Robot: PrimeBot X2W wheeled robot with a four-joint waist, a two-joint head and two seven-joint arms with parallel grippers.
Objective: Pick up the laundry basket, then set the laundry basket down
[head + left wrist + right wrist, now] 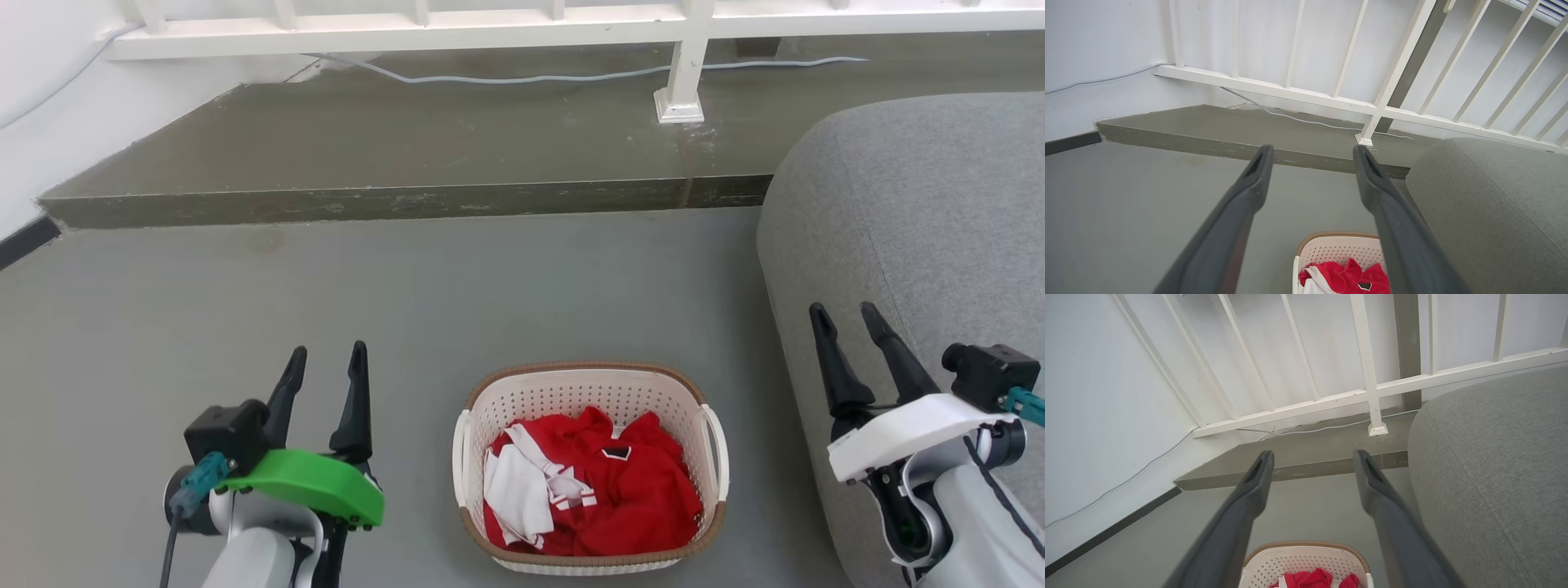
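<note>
Laundry basket is sitting on the floor, low in the head view, centred between the two arms and just beside the grey sofa on its right. Both sets of fingers are pointing forward past it, so it's lying below and behind the tips, toward the robot's body. In both wrist views it's peeking in at the bottom edge. Flanking it: left gripper is hanging out beyond the left handle, right gripper beyond the right handle, over the sofa edge. Neither is looking clearly nearer. Long axis is appearing to run left-right with handles on the ends, so I'm reading this as a two-arm lift, each arm dropping down and inward to its own handle. Both pairs of fingers are standing apart, gripping nothing. Basket is standing upright: cream-white perforated walls, brown woven-look rim, white loop handles. It's carrying a crumpled red garment with white trim, piled below the rim. Right side is looking close to but clear of the sofa
</note>
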